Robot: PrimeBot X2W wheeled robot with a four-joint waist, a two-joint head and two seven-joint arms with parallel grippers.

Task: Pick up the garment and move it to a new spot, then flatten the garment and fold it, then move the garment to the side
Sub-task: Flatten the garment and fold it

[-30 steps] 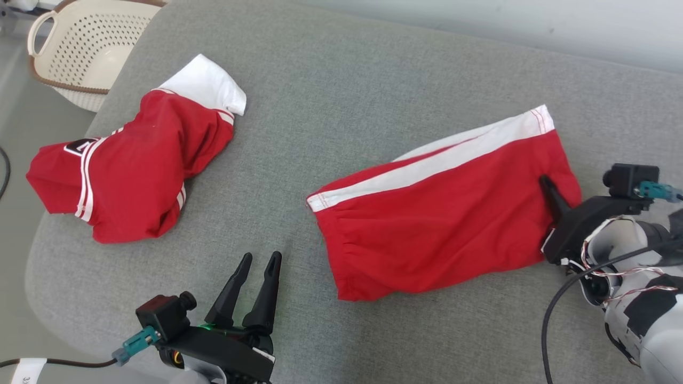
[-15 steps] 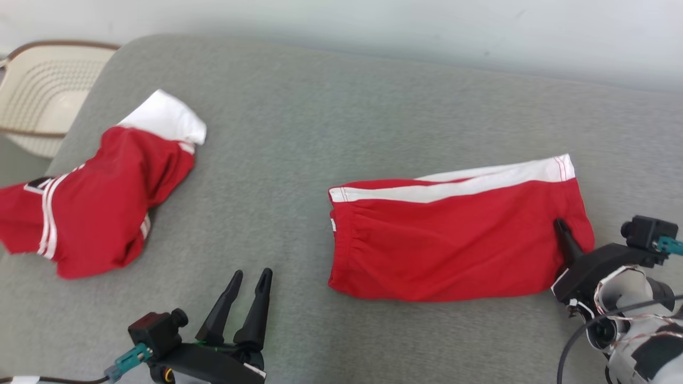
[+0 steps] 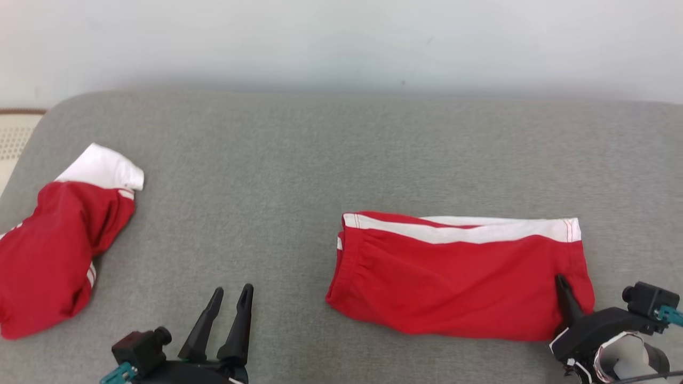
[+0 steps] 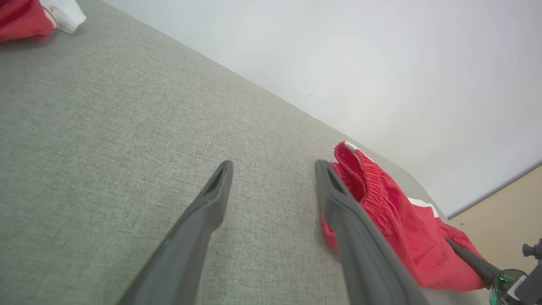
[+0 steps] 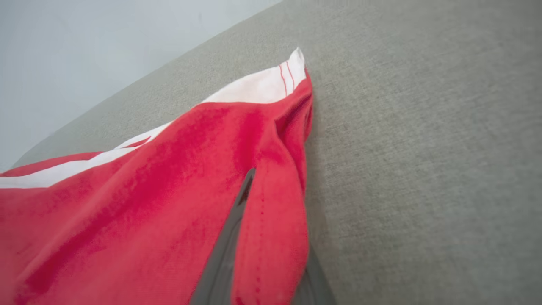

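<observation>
The garment (image 3: 459, 277) is a pair of red shorts with a white side band, lying folded flat on the right half of the grey cushion (image 3: 320, 160). My right gripper (image 3: 563, 285) is shut on its right edge. In the right wrist view the red cloth (image 5: 148, 203) wraps over my right gripper (image 5: 254, 178). My left gripper (image 3: 231, 292) stands open and empty near the front edge, left of the garment. The left wrist view has that gripper (image 4: 273, 163) just above bare cushion, with the garment's gathered waistband (image 4: 394, 220) beside its right finger.
A second red and white garment (image 3: 58, 250) lies crumpled at the cushion's left end. A cream perforated basket (image 3: 13, 144) peeks in at the far left edge. A pale wall (image 3: 341, 42) runs behind the cushion. Bare cushion lies between the two garments.
The head camera has turned, shifting the whole picture. My right gripper, still shut on the garment's edge, has dragged it to the right, away from the crumpled garment. The left gripper stays open.
</observation>
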